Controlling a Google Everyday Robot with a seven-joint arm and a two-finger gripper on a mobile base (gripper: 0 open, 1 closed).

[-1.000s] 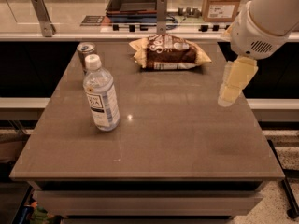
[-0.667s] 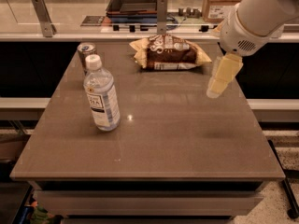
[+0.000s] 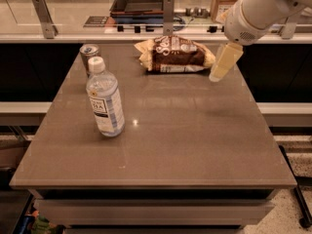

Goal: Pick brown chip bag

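1. Camera view, left of centre: a clear water bottle point(image 3: 105, 104) with a white cap stands upright on the table point(image 3: 195, 155).
2. Just behind it, toward the upper left, a soda can point(image 3: 89, 55) stands upright.
3. Upper centre, at the table's far edge, the brown chip bag point(image 3: 175, 55) lies flat.
4. Upper right, the gripper point(image 3: 217, 74) hangs above the table just beside the bag's right end. It carries nothing, and it is apart, but I cannot tell whether it touches the bag.
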